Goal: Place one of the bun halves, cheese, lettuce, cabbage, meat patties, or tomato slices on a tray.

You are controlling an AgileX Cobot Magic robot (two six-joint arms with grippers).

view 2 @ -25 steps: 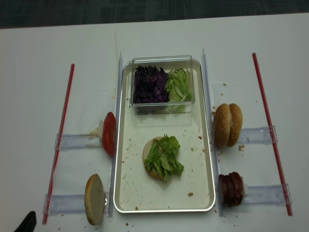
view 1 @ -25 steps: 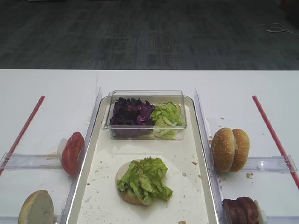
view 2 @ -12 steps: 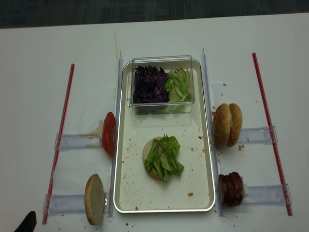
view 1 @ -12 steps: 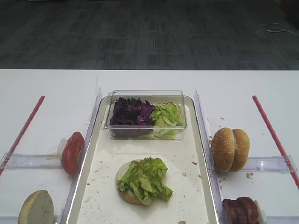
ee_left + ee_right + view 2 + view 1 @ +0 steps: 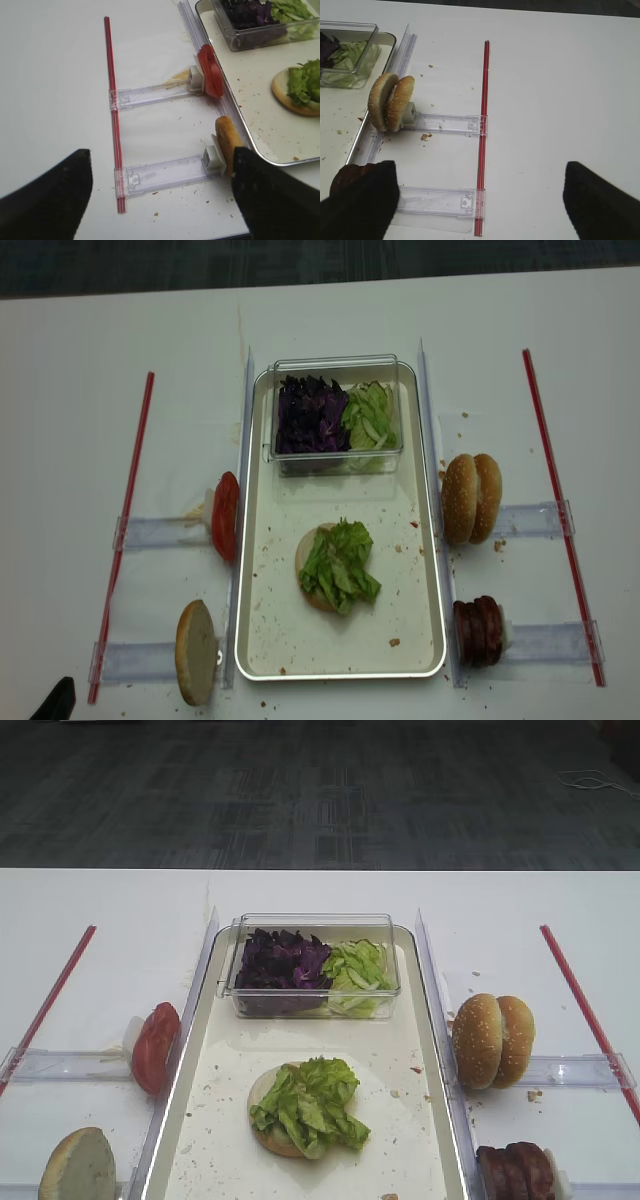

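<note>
Nothing is changing over the last second. The right hand point(image 5: 480, 200) is hovering with fingers wide apart, holding nothing; meat patties point(image 5: 350, 177) beside its left finger, bun halves point(image 5: 391, 102) beyond, tray point(image 5: 375, 105) farther left.

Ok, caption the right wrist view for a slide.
Open right gripper hovers over the table beside two upright sesame bun halves and the meat patties.

The right gripper point(image 5: 480, 200) is hovering with its dark fingers point(image 5: 362, 200) spread wide at the lower corners of its wrist view. The left gripper point(image 5: 162, 195) is likewise hanging agape, holding nothing.
</note>
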